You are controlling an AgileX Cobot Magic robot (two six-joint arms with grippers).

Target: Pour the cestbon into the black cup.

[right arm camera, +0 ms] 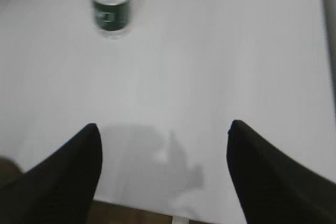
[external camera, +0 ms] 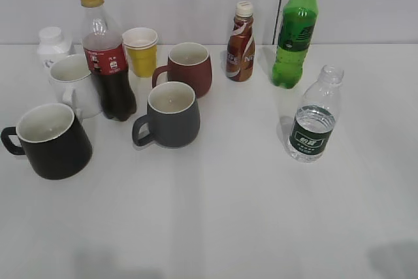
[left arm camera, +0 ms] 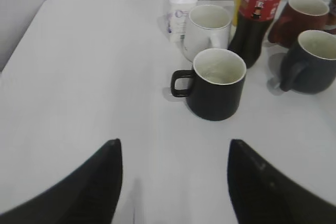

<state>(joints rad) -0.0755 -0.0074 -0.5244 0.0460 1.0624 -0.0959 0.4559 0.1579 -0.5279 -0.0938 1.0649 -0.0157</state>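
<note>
The cestbon [external camera: 315, 122], a small clear ribbed bottle with a dark green label and no cap, stands upright at the right of the table; it also shows in the right wrist view [right arm camera: 111, 13], far ahead and left of the jaws. The black cup [external camera: 51, 140] with an off-white interior stands at the front left, handle to the left; it also shows in the left wrist view [left arm camera: 215, 83], ahead of the jaws. My left gripper [left arm camera: 173, 148] is open and empty. My right gripper [right arm camera: 164, 129] is open and empty over the table's near edge. Neither gripper shows in the exterior view.
Behind the black cup stand a white mug [external camera: 75, 85], a cola bottle [external camera: 106, 63], a white jar [external camera: 52, 44], a yellow cup stack [external camera: 141, 50], a dark red mug [external camera: 188, 68] and a grey-blue mug [external camera: 171, 114]. A brown drink bottle [external camera: 241, 42] and a green soda bottle [external camera: 296, 27] stand at the back.
</note>
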